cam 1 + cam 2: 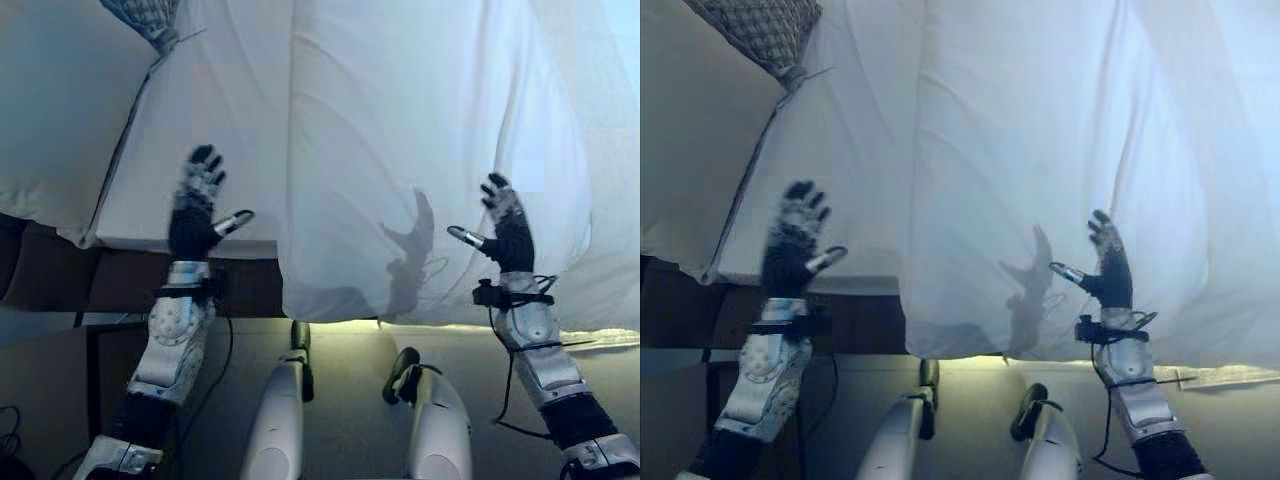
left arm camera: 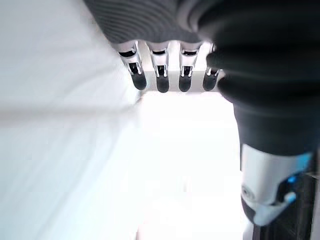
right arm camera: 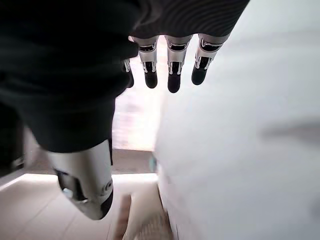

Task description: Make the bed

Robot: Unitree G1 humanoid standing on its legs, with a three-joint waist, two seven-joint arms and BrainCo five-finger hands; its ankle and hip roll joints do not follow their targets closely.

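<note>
Risk of slippage: left hand [image 1: 196, 207] hovers splayed over the white sheet and right hand [image 1: 505, 228], also splayed and both holding nothing, over the white duvet [image 1: 420, 150], so a shallow pinch could bunch it unevenly.

The duvet [image 1: 430, 150] is plain white, shading to pale blue-grey in its folds, and carries a grey shadow of a hand at about 6 o'clock. The sheet [image 1: 210, 150] at 9 o'clock of it is the same plain white. At 11 o'clock a pillow [image 1: 760, 30] shows a small grey-and-cream woven diamond pattern. The bed base [image 1: 130, 280] at 8 o'clock is dark brown. The floor [image 1: 350, 400] at 6 o'clock is pale beige. The left hand [image 1: 198, 205] and right hand [image 1: 505, 225] are both black-covered with silver, dark-tipped fingers.
</note>
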